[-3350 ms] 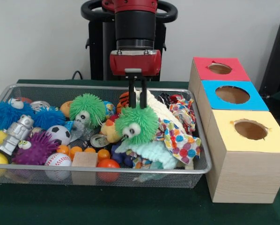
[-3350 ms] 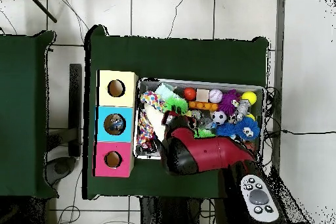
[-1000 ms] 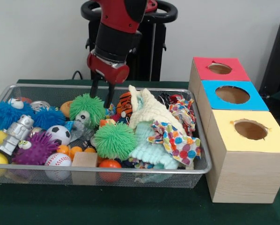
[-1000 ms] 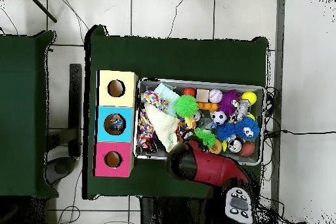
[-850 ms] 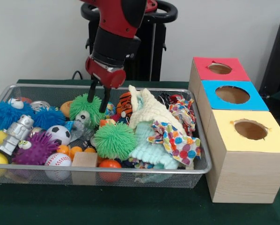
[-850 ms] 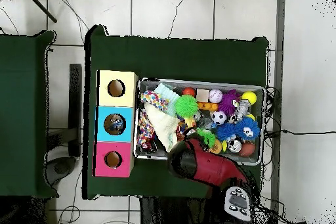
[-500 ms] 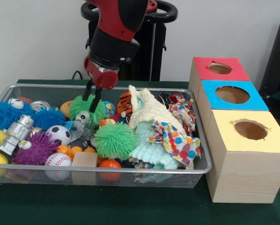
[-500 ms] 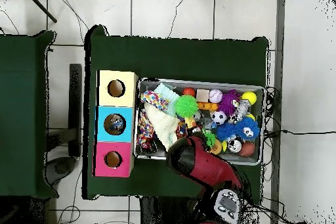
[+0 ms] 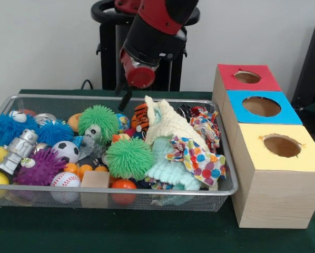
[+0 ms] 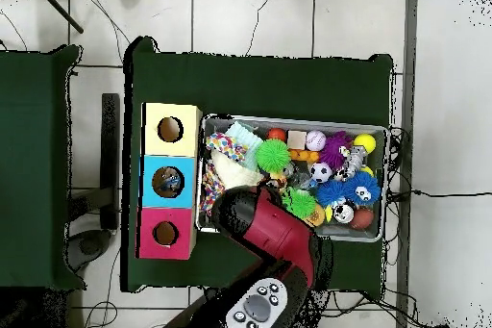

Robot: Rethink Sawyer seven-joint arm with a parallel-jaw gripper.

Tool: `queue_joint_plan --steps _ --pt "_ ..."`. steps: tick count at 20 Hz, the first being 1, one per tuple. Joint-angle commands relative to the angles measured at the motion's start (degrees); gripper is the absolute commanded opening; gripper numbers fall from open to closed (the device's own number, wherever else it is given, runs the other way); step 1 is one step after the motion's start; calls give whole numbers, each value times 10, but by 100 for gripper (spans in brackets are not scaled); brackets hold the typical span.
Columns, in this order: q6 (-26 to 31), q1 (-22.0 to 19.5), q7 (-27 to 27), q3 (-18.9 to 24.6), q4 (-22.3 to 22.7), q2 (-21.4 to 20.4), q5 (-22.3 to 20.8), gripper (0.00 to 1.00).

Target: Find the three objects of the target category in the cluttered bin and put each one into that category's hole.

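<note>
The gripper [image 9: 126,98] hangs tilted above the far rim of the cluttered bin [image 9: 147,191], holding nothing; how far it is open cannot be told. The bin sits beside 3 boxes [image 9: 273,158].
</note>
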Motion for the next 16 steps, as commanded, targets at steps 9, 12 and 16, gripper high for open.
queue_joint_plan --steps 9,12,16 --pt "-155 -104 118 56 -32 -3 44 100" --pt "-183 -142 102 109 -12 -30 30 100" --pt "-204 -183 70 158 3 -53 -9 100"
